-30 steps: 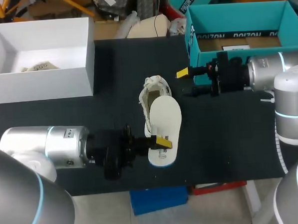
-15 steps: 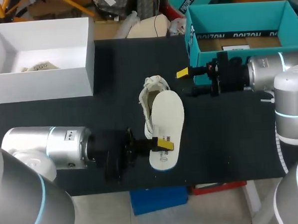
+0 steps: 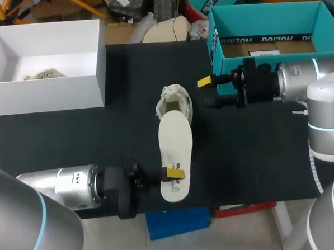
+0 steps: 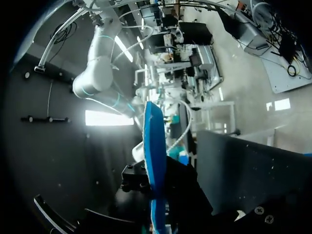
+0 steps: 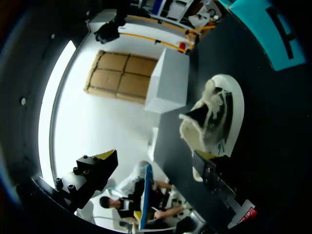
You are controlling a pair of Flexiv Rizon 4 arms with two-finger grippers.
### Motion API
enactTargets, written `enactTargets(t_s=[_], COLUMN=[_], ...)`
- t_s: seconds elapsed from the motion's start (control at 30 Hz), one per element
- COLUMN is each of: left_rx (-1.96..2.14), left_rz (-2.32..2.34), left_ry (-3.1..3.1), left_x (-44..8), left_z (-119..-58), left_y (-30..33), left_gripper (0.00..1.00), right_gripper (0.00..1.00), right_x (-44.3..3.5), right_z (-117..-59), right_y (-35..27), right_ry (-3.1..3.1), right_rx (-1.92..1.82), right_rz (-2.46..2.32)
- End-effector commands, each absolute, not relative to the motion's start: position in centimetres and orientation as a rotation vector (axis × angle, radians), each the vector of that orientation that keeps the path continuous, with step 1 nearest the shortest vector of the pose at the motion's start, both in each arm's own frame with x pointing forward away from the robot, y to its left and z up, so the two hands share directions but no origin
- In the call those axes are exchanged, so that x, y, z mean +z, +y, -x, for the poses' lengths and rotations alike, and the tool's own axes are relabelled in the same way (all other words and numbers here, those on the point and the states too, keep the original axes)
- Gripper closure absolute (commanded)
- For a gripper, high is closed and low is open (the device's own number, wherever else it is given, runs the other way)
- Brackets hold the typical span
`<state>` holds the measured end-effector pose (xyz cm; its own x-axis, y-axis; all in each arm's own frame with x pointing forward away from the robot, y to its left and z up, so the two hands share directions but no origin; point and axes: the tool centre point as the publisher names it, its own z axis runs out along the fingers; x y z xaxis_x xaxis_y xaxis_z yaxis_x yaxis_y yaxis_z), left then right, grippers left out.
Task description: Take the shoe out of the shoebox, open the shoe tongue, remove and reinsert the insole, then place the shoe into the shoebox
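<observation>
Table top (image 3: 72, 135): I read it as matt black, faintly speckled in the left wrist view, no shine.
Shoe (image 3: 174, 99): off-white cloth upper, rough, looks frayed round the collar.
Insole (image 3: 175, 147): smooth matt white top face, blue underside, looks like foam.
Teal shoebox (image 3: 265, 19): matt printed cardboard, raw brown board inside.
White box (image 3: 47, 86): smooth and matt; card or plastic, I can't tell.
Left arm (image 3: 58, 184) and right arm (image 3: 299, 79): satin silver metal shells, soft highlights.
Left gripper (image 3: 170, 174) and right gripper (image 3: 207, 93): matt black bodies, yellow tips look like plastic.
</observation>
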<state>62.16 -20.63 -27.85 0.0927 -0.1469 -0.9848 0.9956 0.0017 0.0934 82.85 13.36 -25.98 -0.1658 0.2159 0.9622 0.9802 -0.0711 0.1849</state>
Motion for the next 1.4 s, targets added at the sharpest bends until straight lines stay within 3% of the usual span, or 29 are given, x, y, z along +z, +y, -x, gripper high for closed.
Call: enactTargets(t_s=[0.03, 0.63, 1.4], left_rx=[-1.209, -1.111, -1.080], left_rz=[-1.151, -1.191, -1.235], left_ry=[1.035, 1.086, 1.139], left_x=[-28.7, -29.1, -29.4], left_z=[-64.6, -73.8, -74.4], left_y=[-21.5, -21.9, -22.3], left_gripper=[1.00, 1.00, 1.00], right_gripper=[0.00, 0.00, 0.00], right_x=[-26.0, -26.0, -26.8], right_z=[-82.8, -82.8, -82.8], right_y=[13.5, 13.5, 14.6], right_ry=[-1.456, -1.456, -1.472], right_rx=[-1.305, -1.305, -1.261], right_rz=[1.349, 1.349, 1.255])
